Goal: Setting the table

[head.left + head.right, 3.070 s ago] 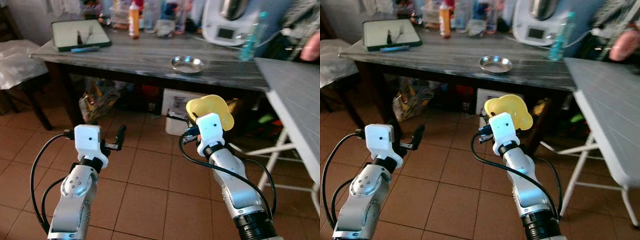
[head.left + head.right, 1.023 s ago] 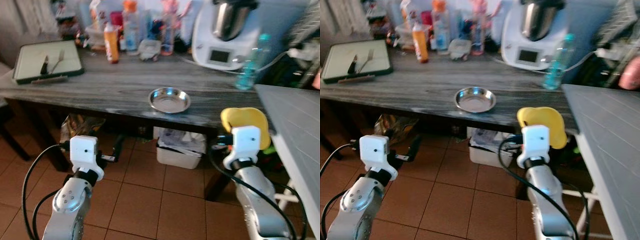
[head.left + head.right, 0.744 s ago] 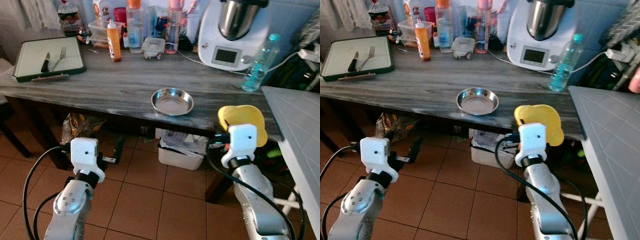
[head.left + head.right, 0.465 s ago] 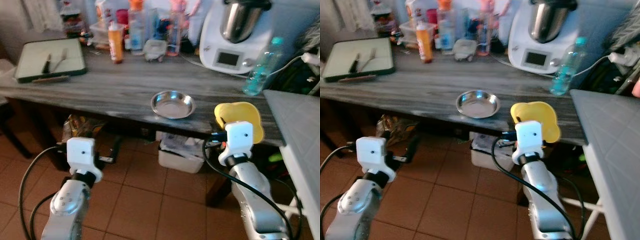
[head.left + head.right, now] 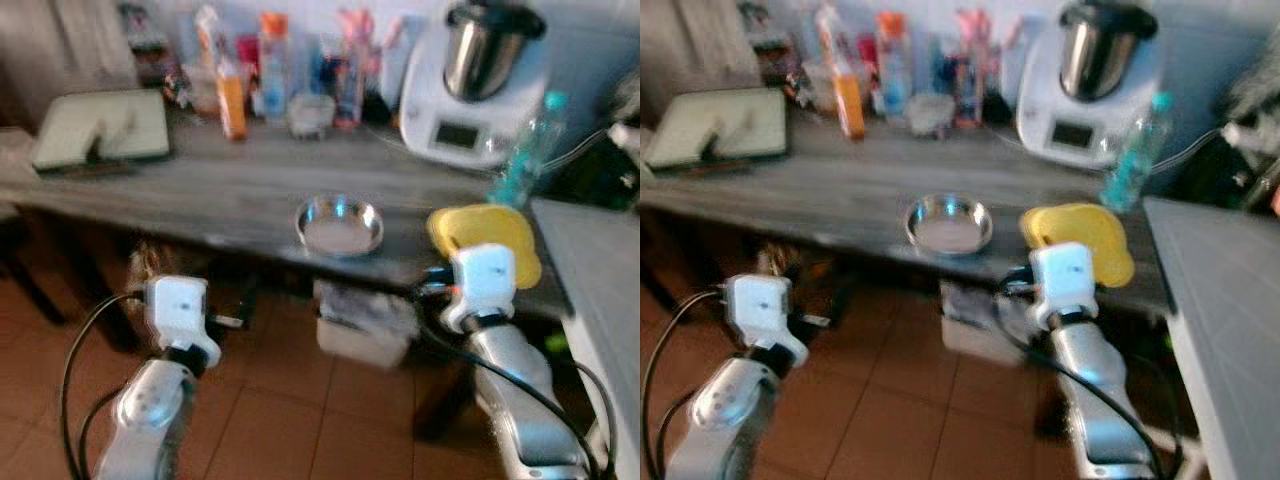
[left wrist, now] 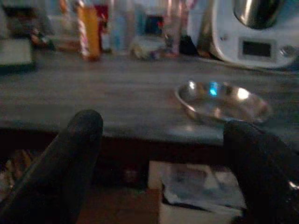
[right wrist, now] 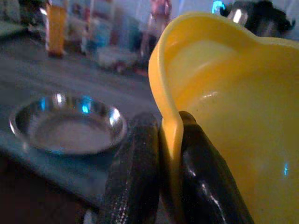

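yellow bowl (image 7: 224, 107) in right gripper (image 7: 161, 154), beside steel dish (image 7: 67, 123)

Glossy yellow plastic bowl (image 7: 224, 135), shiny metal dish (image 7: 67, 123), matt grey wood-grain table (image 5: 200, 190).

Both silver arms are reaching forward from the body, wrists level. The left gripper (image 6: 163, 154) is holding its black fingers (image 6: 70, 158) spread wide apart with nothing between them. The right gripper (image 7: 161, 154) is raised higher, its fingers (image 7: 133, 172) pinching closed on a yellow bowl (image 7: 224, 107).
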You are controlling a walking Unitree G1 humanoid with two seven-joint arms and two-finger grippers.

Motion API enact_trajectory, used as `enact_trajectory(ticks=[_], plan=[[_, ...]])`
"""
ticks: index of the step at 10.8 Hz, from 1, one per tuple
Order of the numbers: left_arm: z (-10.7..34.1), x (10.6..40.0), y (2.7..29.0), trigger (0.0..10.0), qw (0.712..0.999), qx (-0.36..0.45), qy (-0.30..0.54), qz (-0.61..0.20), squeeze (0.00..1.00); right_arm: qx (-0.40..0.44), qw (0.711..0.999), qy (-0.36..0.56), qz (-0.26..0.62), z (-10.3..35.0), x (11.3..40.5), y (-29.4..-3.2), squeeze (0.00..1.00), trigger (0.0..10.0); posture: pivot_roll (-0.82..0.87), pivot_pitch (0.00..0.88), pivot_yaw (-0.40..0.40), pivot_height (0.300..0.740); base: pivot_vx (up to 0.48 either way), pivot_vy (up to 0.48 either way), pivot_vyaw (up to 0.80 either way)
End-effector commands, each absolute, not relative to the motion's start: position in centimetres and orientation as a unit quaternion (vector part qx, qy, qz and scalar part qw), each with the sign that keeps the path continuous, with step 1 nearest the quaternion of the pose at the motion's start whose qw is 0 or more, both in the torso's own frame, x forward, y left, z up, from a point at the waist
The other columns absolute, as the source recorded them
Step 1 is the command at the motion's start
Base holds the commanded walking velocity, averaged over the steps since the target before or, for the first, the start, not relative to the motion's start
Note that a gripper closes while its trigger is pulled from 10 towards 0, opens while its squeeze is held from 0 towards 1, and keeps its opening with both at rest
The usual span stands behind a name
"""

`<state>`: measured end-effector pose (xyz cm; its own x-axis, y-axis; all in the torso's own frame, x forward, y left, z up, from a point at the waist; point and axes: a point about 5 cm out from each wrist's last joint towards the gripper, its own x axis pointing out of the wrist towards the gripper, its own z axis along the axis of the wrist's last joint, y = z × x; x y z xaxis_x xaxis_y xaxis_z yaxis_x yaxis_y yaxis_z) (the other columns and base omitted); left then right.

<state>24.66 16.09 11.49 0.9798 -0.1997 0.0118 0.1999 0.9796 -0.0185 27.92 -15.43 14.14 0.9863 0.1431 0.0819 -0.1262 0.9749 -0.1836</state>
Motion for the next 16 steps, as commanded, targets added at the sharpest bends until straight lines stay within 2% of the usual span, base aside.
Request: enact_trajectory(ticks=[1,16], plan=[[11.9,24.8,16.6,10.0,0.996,-0.002,-0.011,-0.092,0.0,-0.084,0.991,-0.061,0.078,14.8,28.2,-14.5,0.0,10.0,0.12,0.005,-0.056,0.74,0.307,0.0,0.0],[11.5,24.6,16.6,10.0,0.997,0.0,-0.009,-0.079,0.0,-0.099,0.987,-0.066,0.111,14.8,28.9,-13.4,0.0,10.0,0.14,0.0,-0.094,0.74,0.32,0.0,0.0]])
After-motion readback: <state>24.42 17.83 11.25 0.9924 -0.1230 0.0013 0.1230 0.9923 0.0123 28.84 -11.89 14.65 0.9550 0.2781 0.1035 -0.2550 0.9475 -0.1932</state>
